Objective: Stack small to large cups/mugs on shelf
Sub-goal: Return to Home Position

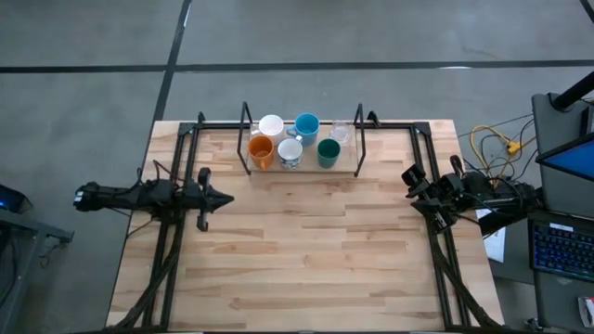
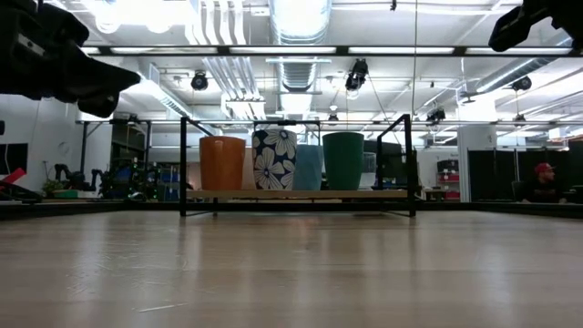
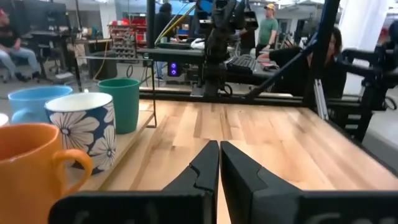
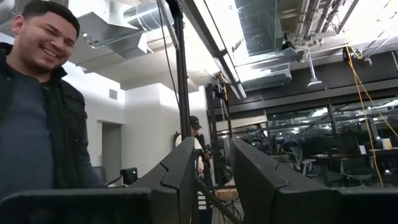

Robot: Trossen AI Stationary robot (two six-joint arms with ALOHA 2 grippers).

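Note:
On the shelf [image 1: 345, 167] at the table's far middle the cups stand upright side by side in two rows. At the back are a white cup [image 1: 271, 125], a light blue cup [image 1: 307, 124] and a clear glass [image 1: 340, 132]. In front are an orange mug [image 1: 261, 150], a flower-patterned mug [image 1: 290, 153] and a teal-green cup [image 1: 329, 152]. My left gripper [image 1: 223, 197] is shut and level at the table's left, pointing right, clear of the shelf. My right gripper [image 1: 408, 176] stands open and bare at the table's right edge, tipped upward.
Black frame rails [image 1: 172, 241] run along both table sides under the arms. The wood table [image 1: 306, 250] lies bare between shelf and near edge. A person [image 4: 37, 106] shows in the right wrist view beyond the table. Cables and a keyboard [image 1: 561, 250] sit right of the table.

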